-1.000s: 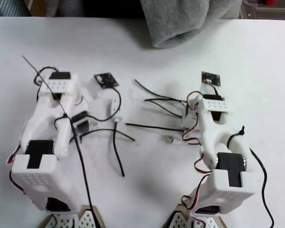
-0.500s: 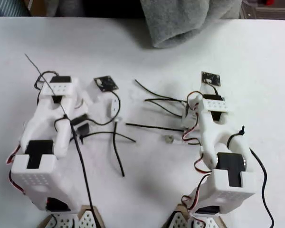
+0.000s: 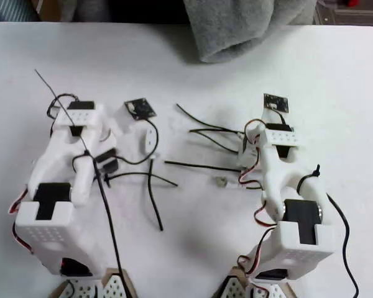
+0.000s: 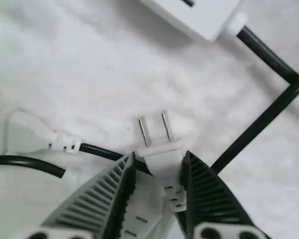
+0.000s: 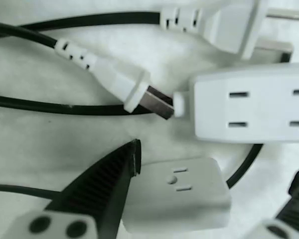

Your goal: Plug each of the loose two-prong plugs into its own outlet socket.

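Where I have the left claw, its ribbed fingers are pinched on a white plug. One finger sits on each side of the body, and the two prongs are bare and point straight out ahead of the tips.
Item beside the plug: a black cord running off to one side, fitted with a white strain relief.
Item well ahead of the prongs: the corner of a white outlet block, apart from them, with a thick black lead coming out of it.

Right claw: spread, as I judge it, with a white socket lying between the fingers. One dark finger touches the socket's corner and the other stands clear of it.
Item just ahead: a wider outlet showing two slot pairs.
Item at that outlet's end: a second plug with its blade against it; I cannot tell whether it is seated.
Item beyond: a third plug, loose, prongs exposed.
All of it lies on the white table.
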Robot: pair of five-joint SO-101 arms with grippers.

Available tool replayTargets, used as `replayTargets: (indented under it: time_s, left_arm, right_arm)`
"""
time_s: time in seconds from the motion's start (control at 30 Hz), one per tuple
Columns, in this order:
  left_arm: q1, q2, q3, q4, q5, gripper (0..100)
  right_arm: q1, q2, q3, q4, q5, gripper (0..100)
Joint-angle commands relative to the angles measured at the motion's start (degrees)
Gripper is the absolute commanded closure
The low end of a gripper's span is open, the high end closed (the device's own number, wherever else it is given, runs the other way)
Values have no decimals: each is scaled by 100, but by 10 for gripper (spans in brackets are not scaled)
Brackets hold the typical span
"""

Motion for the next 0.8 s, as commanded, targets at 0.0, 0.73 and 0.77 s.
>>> replayTargets:
  time_s: [0.0,0.73,0.77]
  left_arm:
    - [-4,48,-9,-79,-53,912]
    - [-92,1895,-2945,1354,316,917]
    - [-84,1895,-2945,1354,316,917]
  right_arm:
    - [-40,-66,9,-66,62,547]
    - [-48,-66,9,-57,62,547]
    - [-48,-66,9,-57,62,547]
